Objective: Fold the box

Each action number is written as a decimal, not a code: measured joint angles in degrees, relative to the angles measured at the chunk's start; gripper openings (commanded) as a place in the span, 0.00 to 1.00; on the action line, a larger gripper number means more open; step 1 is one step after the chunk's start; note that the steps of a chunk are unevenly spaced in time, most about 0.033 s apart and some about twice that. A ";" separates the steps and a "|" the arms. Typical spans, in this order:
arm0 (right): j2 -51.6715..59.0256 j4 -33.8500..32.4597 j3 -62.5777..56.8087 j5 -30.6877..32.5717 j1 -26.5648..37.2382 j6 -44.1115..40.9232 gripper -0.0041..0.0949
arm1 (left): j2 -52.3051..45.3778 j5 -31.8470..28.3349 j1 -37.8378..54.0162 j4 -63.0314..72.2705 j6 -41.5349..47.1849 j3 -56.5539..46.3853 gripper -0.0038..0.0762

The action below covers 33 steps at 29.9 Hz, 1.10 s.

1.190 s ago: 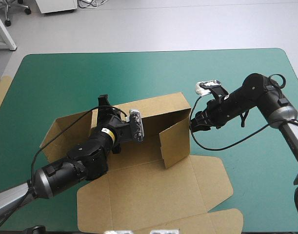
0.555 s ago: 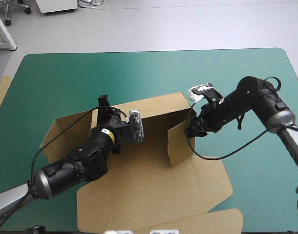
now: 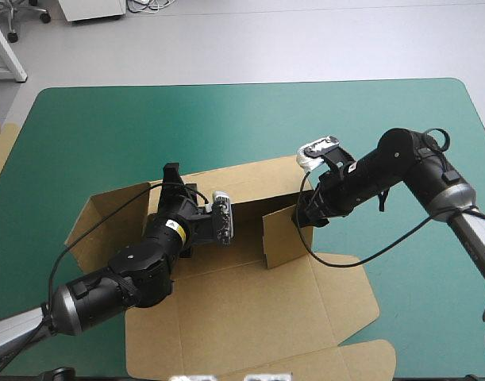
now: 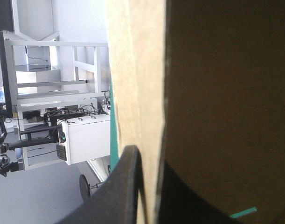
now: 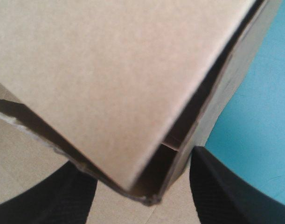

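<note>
Left tool (image 3: 172, 178) is pinched on the box (image 3: 250, 262), and it takes the wrist view to be sure: from above, the arm lies across the box and hides the grip, while up close one black finger (image 4: 126, 186) sits on one face of the raised back wall (image 4: 137, 70) and the other on the far face, the wall's thin edge running out between them. Right tool (image 3: 306, 216) is spread. Its own view has the two fingers wide apart with the box's corner in the gap between them, not touched by either as far as I can tell.

From above, the teal-green surface (image 3: 369, 127) carries the box at its middle, a little toward the near edge. The lid (image 3: 250, 317) lies flat on the near side. The back wall stands up along the far side, and the left tool meets it near its left end. At the right end, the end flap (image 3: 280, 238) stands upright, turned inward, with the right tool just outside it. Only the right wrist view shows the dark slit between that flap and the wall beside it.

A strip of spare board (image 3: 0, 155) shows at the surface's left edge.
</note>
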<state>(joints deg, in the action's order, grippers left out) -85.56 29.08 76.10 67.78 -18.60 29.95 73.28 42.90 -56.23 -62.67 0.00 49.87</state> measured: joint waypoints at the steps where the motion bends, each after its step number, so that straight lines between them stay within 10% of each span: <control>1: 0.19 0.05 -0.52 -0.55 -0.05 0.00 0.59 | 0.00 0.02 0.00 0.00 0.00 0.00 0.03; 21: 15.88 13.29 -26.80 -30.00 -0.07 18.38 0.58 | 0.00 -0.30 0.00 -0.20 0.81 -0.16 0.04; 33: 15.88 22.31 -29.77 -34.95 -0.17 27.26 0.55 | 0.00 -0.32 0.00 -0.50 2.00 -0.16 0.04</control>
<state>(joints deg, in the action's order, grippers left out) -69.68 51.39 46.33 32.83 -18.77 57.21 73.28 42.57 -56.23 -63.17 2.00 49.71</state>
